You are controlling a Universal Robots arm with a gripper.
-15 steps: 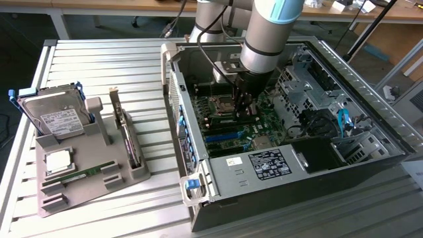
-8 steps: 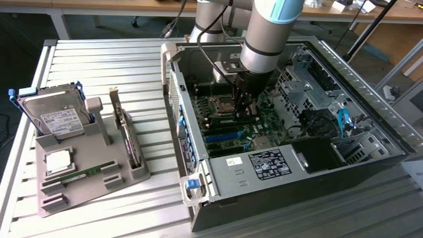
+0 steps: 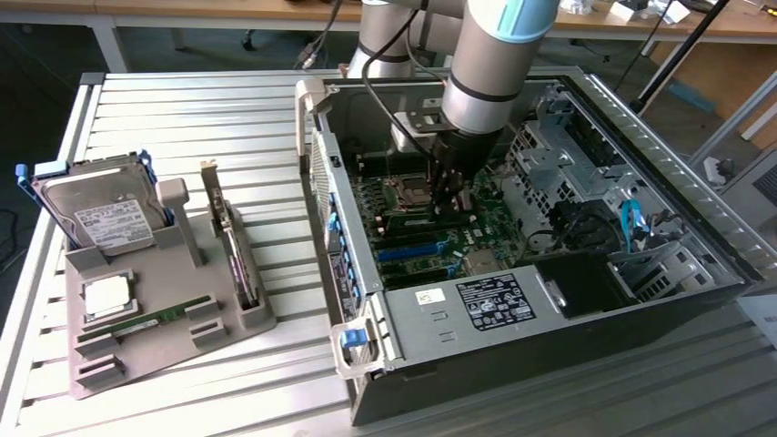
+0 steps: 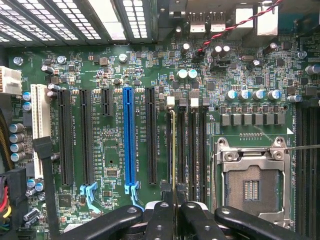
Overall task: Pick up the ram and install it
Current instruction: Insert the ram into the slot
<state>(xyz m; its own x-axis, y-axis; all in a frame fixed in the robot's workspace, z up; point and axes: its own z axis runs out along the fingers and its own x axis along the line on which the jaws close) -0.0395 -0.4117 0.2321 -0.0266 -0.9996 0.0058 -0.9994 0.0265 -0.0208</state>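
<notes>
- Arm point(image 3: 492, 55) reaches down into the open PC case point(image 3: 656, 118), with the jaws low over the motherboard point(image 4: 110, 75).
- Jaws are closed on the ram point(image 4: 173, 150), a thin board seen edge-on and pinched between the two fingertips point(image 4: 166, 200).
- The ram runs straight out from the jaws, in line with the bank of memory slots point(image 4: 192, 145). It sits over the outermost slot of that bank. Cannot tell whether it is seated or just above the slot.
- CPU socket point(image 4: 251, 187) with its metal frame is just beside the jaws on one side.
- Blue expansion slot point(image 4: 128, 140) is near the jaws on the other side, with black slots further out.
- Well apart from the jaws, outside the case, a grey tray point(image 3: 206, 344) sits on the slatted desk point(image 3: 218, 118).
- The tray carries a hard drive point(image 3: 107, 218), a card with a metal bracket point(image 3: 237, 264), a square silver chip point(image 3: 107, 296) and a second green stick point(image 3: 152, 320) standing on its long edge.
</notes>
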